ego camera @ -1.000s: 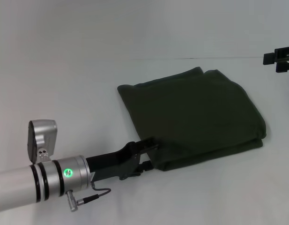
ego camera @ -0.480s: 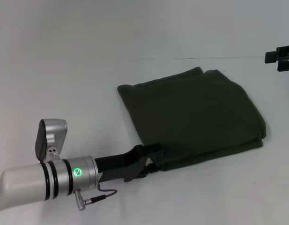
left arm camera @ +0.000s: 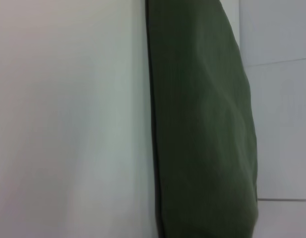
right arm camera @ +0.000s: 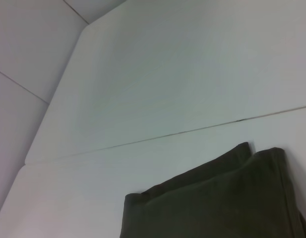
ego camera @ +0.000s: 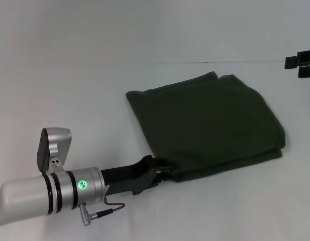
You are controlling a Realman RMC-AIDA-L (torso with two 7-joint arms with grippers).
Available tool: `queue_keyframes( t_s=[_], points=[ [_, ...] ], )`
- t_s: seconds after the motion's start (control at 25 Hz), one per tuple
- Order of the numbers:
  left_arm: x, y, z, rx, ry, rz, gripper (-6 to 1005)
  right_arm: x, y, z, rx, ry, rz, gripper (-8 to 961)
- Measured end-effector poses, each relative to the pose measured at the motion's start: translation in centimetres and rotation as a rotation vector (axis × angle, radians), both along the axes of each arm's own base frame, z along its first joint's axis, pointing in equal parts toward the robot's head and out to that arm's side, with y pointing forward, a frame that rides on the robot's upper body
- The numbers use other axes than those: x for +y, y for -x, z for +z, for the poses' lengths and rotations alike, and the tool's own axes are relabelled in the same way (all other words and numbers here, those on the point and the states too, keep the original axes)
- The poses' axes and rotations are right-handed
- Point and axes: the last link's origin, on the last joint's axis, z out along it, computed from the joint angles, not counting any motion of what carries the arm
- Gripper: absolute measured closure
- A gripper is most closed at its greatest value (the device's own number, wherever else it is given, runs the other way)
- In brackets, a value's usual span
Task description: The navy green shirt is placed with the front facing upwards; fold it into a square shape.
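**Fold nearly complete, left gripper closing at near corner**

We see the dark olive-green cotton shirt (ego camera: 210,125) lying on the white tabletop (ego camera: 69,90), right of centre, already doubled into a compact, roughly four-sided pad. Its layers are stacked, with two folded edges showing at the far side and a thick double hem along the near right edge. No print, neckline or sleeve is visible, so we judge the main folds done.

Our left gripper (ego camera: 162,169) reaches in low from the near left, its black jaws at the pad's near left corner. They appear to be closing on the cloth edge there, though the fabric hides the tips, so we cannot tell for certain. The left wrist view shows only the shirt's folded edge against the tabletop.

Our right gripper (ego camera: 300,63) sits far right, well apart from the shirt; its jaws stand part open.

What remains, in our judgement, is gripping that near corner, squaring it and letting go.
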Motion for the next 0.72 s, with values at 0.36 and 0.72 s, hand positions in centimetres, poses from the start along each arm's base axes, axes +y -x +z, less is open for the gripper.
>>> queue_keyframes(
  t_s=[0.36,0.72],
  points=[
    [-0.2,0.2,0.1,-0.002,0.0,-0.002,757,-0.1,-0.2,-0.2,0.007,0.01,-0.005,325],
    [-0.3,0.3,1.2,-0.023,-0.019,-0.043,960,-0.1,-0.5,-0.2,0.013,0.017,-0.016,324]
  ],
)
